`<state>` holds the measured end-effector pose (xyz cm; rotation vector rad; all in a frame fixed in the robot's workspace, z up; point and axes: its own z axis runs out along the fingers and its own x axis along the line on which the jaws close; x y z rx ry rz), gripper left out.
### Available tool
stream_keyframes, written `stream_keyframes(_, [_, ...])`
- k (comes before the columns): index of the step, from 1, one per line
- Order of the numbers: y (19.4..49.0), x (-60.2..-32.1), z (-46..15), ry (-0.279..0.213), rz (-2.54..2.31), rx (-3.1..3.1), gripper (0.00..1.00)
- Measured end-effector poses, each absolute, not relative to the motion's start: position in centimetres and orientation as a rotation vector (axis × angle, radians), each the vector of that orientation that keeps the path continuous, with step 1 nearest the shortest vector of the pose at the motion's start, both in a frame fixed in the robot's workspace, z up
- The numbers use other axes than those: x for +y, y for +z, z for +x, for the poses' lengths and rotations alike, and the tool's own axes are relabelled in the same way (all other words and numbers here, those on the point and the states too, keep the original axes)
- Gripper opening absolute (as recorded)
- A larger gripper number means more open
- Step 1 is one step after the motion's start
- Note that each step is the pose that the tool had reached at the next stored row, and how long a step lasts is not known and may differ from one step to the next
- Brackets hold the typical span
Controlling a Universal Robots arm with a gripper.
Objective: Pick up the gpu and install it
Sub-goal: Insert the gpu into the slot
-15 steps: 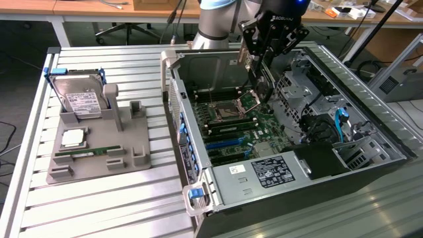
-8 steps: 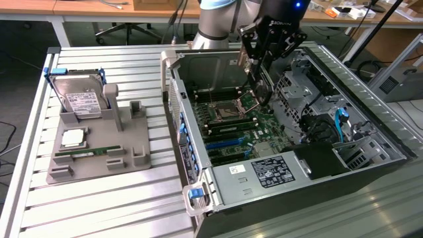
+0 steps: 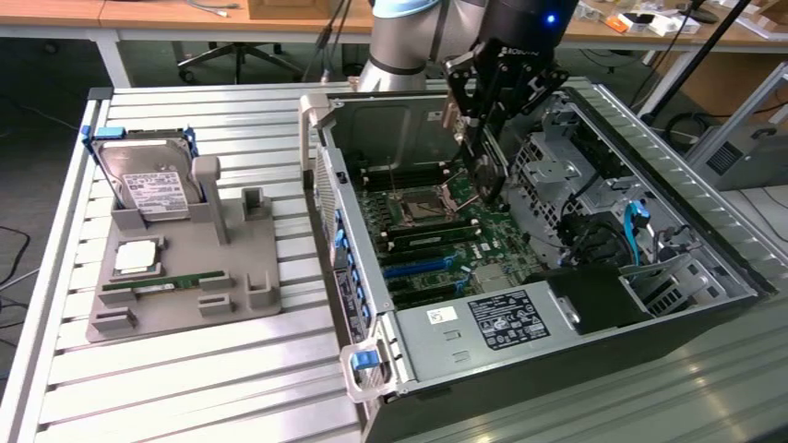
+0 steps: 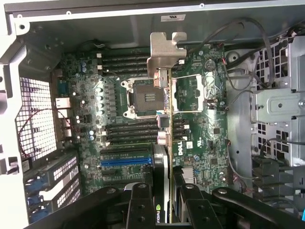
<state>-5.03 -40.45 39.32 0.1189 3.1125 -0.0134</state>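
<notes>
Gpu [image 4: 165,62], gripped edge-on in the jaws, hangs over the motherboard [image 4: 200,119], apart from case walls [image 3: 394,125].

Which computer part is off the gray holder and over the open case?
The gpu, the thin card with a silvery bracket, clamped in the end effector above the motherboard; hard drive and memory stick sit on the holder.

Near end of the gpu [image 4: 163,157] in sight between the jaws.

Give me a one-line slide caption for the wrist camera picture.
End effector gripping the gpu edge-on inside the open case, over the motherboard and its processor socket.
</notes>
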Motion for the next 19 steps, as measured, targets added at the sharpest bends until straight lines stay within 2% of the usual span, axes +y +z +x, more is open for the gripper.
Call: stream_keyframes(19, [37.8, -40.5, -5.0, -0.031, 0.119, 3.112, 0.27])
